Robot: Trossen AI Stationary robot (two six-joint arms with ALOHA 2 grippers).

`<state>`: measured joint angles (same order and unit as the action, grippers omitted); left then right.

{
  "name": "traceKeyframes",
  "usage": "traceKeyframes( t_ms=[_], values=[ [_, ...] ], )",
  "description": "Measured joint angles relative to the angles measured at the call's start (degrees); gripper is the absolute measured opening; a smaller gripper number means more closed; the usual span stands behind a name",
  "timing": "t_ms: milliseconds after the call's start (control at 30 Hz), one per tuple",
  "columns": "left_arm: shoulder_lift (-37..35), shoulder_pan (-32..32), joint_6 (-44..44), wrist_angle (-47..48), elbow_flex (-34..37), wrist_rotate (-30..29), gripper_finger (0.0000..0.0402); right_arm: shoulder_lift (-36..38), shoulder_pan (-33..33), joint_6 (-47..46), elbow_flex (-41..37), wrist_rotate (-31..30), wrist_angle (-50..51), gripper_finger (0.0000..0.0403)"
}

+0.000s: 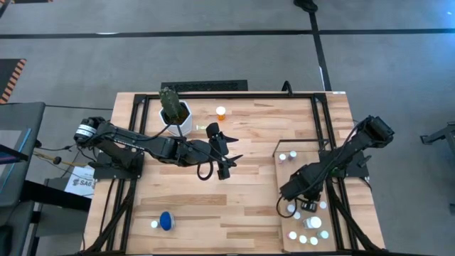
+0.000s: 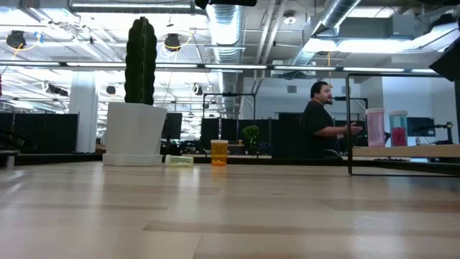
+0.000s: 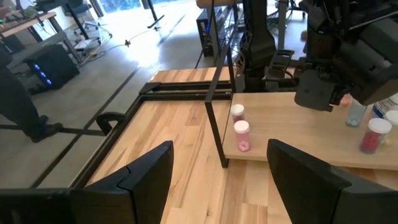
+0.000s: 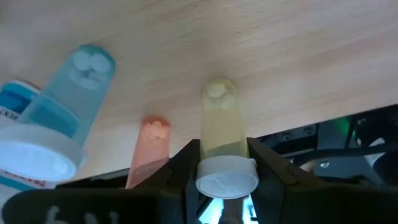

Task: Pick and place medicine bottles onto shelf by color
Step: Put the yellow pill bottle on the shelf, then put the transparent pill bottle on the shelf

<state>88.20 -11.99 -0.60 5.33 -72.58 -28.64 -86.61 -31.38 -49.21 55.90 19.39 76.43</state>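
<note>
On the near right part of the table (image 1: pixel 234 206) lies the shelf (image 1: pixel 284 178), a pale plywood panel with a dark edge. A cluster of small white-capped medicine bottles (image 1: pixel 309 231) is seen standing on its near end.

Just beyond that cluster, the right pincer (image 1: pixel 304 206) is lowered over the shelf. In the right wrist view, the right pincer (image 4: pixel 222 163) is seen pressed together on a yellow-green bottle (image 4: pixel 221 134): a slim, translucent vial with a white cap (image 4: pixel 227 177). The vial is pinched just below that cap by the two dark fingers (image 4: pixel 183 168). Its long axis runs straight away from the wrist camera, with the cap toward the camera and the base toward the pale shelf surface; whether the base touches the shelf cannot be told. Beside it are seen a pale blue bottle (image 4: pixel 59 124) with a white cap and an orange-pink bottle (image 4: pixel 149 149), both with long axes running roughly alongside that of the held vial.

At the far end of the shelf, two pink bottles (image 3: pixel 240 134) with white caps stand upright near the shelf's left edge.

Near the table's middle, the left pincer (image 1: pixel 226 158) hovers with its fingers (image 3: pixel 146 174) spread wide and nothing between them.

Near the table's far edge, a small orange bottle (image 1: pixel 221 112) stands upright to the right of a white pot (image 1: pixel 181 121) with a cactus (image 2: pixel 141 61).
</note>
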Motion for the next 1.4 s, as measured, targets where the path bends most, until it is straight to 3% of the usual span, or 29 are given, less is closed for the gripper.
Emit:
traceKeyframes(
  t_ms=[233,467,967,1133,1400],
  values=[
    [0.0,0.02,0.02,-0.12,0.0,-0.07,0.0249,0.02,-0.5,6.89,-0.15,-0.57,-0.14,0.013],
    [0.0,0.02,0.02,-0.12,0.0,-0.14,0.0249,0.04,-0.5,7.69,-0.15,-1.54,-0.2,0.0137],
    [0.0,0.02,0.47,-0.14,0.0,-0.23,0.0249,0.04,-0.5,7.8,-0.18,-1.52,4.48,0.0241],
    [0.0,0.02,0.87,-0.5,0.0,-0.27,0.0249,1.85,-0.5,9.17,0.42,-1.47,11.09,0.0244],
    [0.0,0.02,0.87,-0.87,0.0,-0.62,0.0249,7.85,-0.46,9.15,6.95,-0.49,11.62,0.0244]
  ],
)
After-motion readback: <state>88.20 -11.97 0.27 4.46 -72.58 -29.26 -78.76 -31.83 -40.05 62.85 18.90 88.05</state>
